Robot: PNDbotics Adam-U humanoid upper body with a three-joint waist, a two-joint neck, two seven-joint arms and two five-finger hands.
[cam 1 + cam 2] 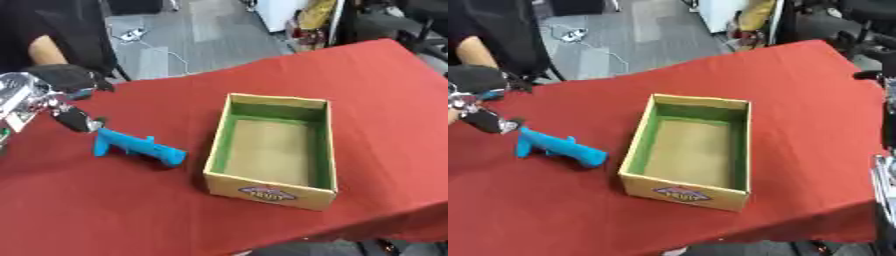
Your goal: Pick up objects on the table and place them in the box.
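While the left hand (77, 119) hovers, fingers relaxed and holding nothing, a blue toy (138, 147) lies beside the box (325, 197).
On the red worktop (105, 210), it looks light and stiff; its narrow middle seems easiest to grasp.

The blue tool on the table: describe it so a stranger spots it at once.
Start at the cardboard box on the red table. To the box's left lies the blue tool, just below the left hand. It is the only blue thing on the cloth.

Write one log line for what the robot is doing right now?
left hand: fingers by blue tool's end, not gripping | tool: on red table | box: empty | right hand: at right edge of view
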